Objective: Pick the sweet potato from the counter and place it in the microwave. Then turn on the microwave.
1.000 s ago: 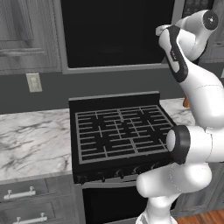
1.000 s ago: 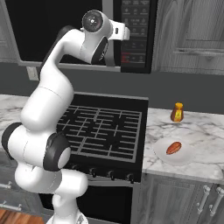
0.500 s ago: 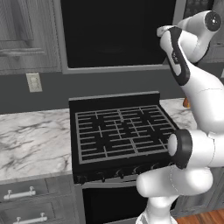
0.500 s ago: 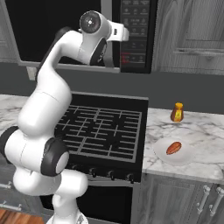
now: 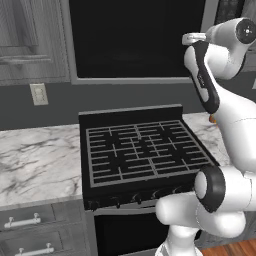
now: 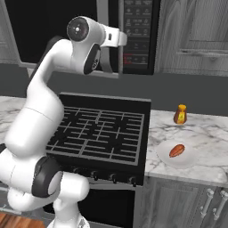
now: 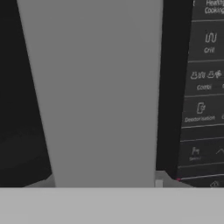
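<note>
The sweet potato [image 6: 177,150] lies on a white plate [image 6: 187,159] on the marble counter [image 6: 207,133], right of the stove. The microwave [image 5: 135,40] hangs above the stove with its black glass door slightly open. My gripper [image 6: 122,41] is raised to the door's vertical grey handle [image 7: 100,96], beside the dark button panel [image 7: 203,96]. In the left base view the gripper [image 5: 189,37] shows at the door's right edge. Its fingertips are hidden, so I cannot tell whether it is open or shut. It is far above and left of the sweet potato.
A black grated stovetop [image 6: 102,129] lies under the microwave, with the oven below it. An orange bottle with a yellow label [image 6: 180,114] stands behind the plate. More marble counter [image 5: 35,155] runs left of the stove, over grey drawers. Grey cabinets flank the microwave.
The arm's upper joint has sunk a little and the hand has moved back, pulling the microwave door slightly open. The sweet potato, plate and bottle have not moved.
</note>
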Available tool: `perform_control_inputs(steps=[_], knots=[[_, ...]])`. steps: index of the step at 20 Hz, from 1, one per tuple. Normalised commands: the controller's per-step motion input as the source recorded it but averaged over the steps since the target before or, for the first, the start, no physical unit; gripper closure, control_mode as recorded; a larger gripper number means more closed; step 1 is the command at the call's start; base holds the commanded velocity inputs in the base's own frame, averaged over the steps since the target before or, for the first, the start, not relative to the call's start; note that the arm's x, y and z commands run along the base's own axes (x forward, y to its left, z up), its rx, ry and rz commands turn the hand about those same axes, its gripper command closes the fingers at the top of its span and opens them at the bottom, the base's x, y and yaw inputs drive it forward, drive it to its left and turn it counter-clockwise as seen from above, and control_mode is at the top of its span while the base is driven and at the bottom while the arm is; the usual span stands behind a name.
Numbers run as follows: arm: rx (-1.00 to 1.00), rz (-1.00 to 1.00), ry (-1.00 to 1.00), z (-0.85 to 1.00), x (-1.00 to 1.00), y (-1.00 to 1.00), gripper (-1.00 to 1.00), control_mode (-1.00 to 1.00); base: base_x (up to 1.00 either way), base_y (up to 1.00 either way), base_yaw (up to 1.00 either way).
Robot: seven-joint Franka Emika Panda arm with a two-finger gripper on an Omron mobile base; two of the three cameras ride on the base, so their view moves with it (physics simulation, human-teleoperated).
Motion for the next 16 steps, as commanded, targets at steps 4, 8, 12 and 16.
perform_control_inputs(steps=[4,8,12,16], knots=[[0.0,-0.08,-0.01,0.17,-0.56,0.0,1.0,-1.0,0.0,0.0,0.0],[0.0,-0.09,0.0,0.18,-0.62,0.0,1.0,-1.0,0.0,0.0,0.0],[0.0,-0.09,0.0,0.19,-0.66,0.0,1.0,-1.0,0.0,0.0,0.0],[0.0,-0.09,-0.01,0.18,-0.67,0.0,1.0,-1.0,0.0,0.0,0.0]])
